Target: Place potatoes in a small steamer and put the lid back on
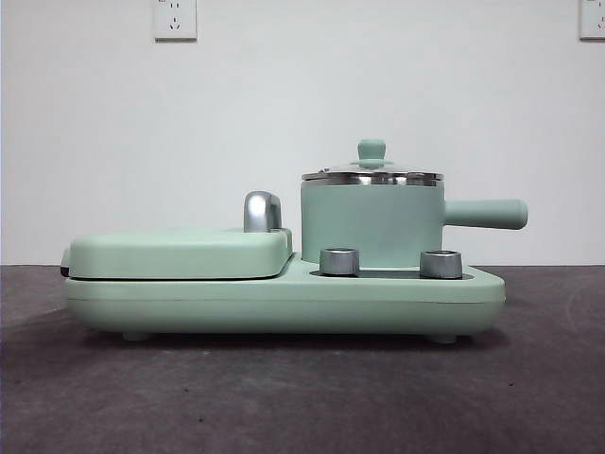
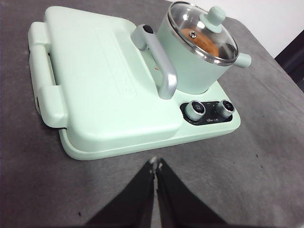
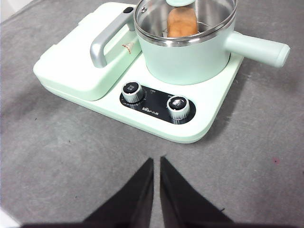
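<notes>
Potato [image 3: 182, 22] sits inside the small steamer [image 1: 371, 223]; front view shows the lid [image 1: 371, 173] seated. Left wrist view: my left gripper [image 2: 156, 164] pinched closed, empty, well short of the pot. Right wrist view: right gripper [image 3: 156, 161] likewise. I judge the task complete; nothing remains.

The left gripper [image 2: 156, 164] hangs above the table with its two black jaws pressed together at the tips, holding nothing. The right gripper [image 3: 156, 161] hangs likewise, jaws closed to a thin slit, empty. Neither arm shows in the front view.
</notes>
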Available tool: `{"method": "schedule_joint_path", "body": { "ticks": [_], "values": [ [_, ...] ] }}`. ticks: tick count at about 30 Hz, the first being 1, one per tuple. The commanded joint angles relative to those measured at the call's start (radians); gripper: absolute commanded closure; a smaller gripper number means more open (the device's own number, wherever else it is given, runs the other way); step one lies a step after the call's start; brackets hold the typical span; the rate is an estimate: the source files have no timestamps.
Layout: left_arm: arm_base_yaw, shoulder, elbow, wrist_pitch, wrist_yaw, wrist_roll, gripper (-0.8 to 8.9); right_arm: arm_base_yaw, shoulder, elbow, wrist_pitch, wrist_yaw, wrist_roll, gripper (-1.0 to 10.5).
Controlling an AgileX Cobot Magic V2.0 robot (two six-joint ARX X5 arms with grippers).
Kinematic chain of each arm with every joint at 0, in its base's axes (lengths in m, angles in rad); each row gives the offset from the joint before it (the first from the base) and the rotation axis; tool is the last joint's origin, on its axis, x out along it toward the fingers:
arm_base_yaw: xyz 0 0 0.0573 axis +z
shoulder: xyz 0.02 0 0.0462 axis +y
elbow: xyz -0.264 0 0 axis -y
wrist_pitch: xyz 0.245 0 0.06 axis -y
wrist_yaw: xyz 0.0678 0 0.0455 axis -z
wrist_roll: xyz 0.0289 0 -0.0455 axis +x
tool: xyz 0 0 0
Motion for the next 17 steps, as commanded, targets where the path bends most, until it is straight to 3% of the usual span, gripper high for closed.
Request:
{"method": "schedule_joint_path", "body": {
  "ticks": [1,7,12,17],
  "values": [
    [-0.003,0.0,0.003,0.023,-0.003,0.007,8.07,0.006,0.001,0.005,0.011,-0.001,-0.004,9.3],
    [-0.002,0.0,0.003,0.031,-0.005,0.009,8.07,0.006,0.001,0.005,0.011,-0.001,-0.004,9.3],
    [0.039,-0.058,-0.06,0.084,-0.016,0.151,8.07,0.006,0.001,0.005,0.011,-0.001,-0.004,9.3],
    [0.132,-0.184,-0.261,0.327,-0.136,0.253,8.07,0.006,0.001,0.005,0.011,-0.001,-0.004,9.3]
  ]
}}
